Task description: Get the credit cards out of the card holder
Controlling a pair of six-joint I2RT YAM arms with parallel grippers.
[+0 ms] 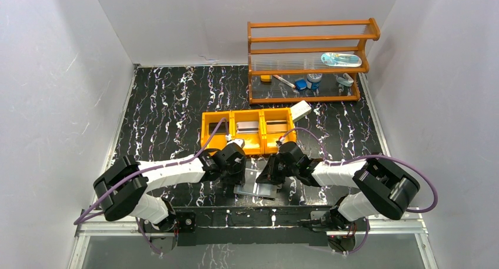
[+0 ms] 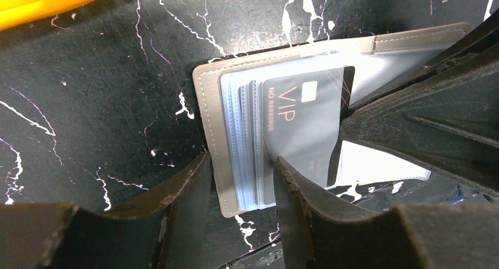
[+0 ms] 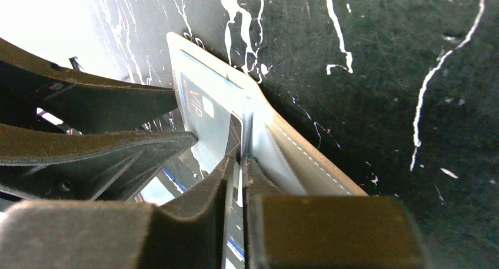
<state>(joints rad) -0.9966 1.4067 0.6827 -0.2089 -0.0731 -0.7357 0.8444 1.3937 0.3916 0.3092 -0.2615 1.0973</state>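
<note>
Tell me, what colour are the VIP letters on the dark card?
Coppery orange, on the dark grey VIP card. The left wrist view shows it best.

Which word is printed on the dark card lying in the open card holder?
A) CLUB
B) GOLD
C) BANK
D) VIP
D: in the left wrist view the letters VIP stand along the face of the dark card, which lies among the clear sleeves of the card holder.
</note>
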